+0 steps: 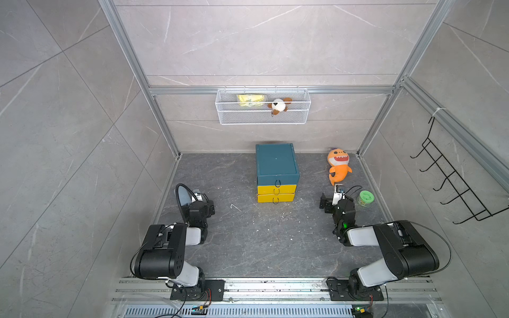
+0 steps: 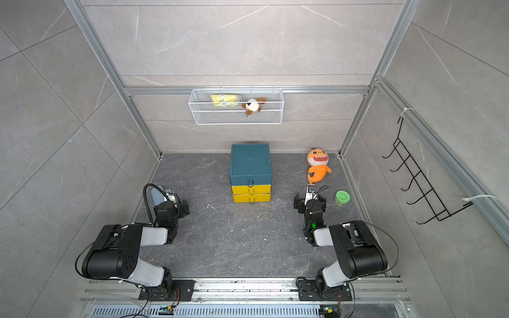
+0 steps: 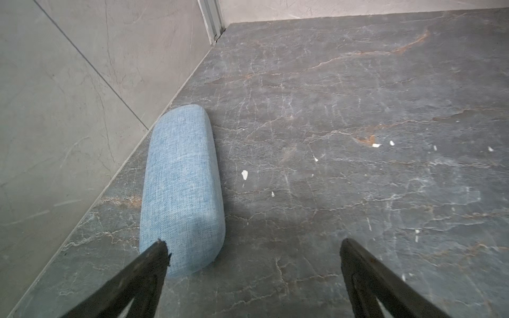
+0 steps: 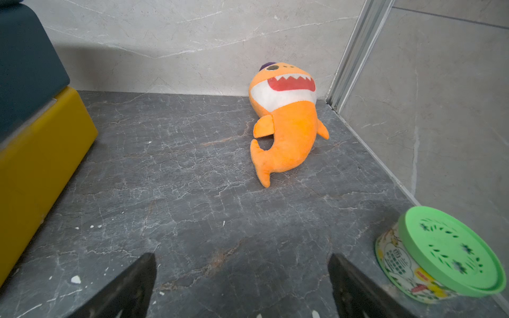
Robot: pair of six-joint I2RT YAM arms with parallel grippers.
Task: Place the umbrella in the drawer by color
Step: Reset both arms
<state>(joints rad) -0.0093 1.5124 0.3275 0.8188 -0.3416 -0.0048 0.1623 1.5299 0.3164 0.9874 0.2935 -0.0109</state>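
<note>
Left end effector point(image 3: 253, 247) with fingers spread wide and empty, poised over the near end of the light blue umbrella point(image 3: 181, 187), which lies flat on the counter point(image 1: 248, 242) along the left wall. Right end effector point(image 4: 242, 261) likewise spread and empty, between the drawer unit point(image 1: 276, 162) (teal drawer above two yellow ones, all shut) and a green-lidded tin point(image 4: 440, 253); orange plush shark point(image 4: 286, 121) beyond.

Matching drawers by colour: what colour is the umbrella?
Umbrella: light blue, clearest in the left wrist view.
</note>
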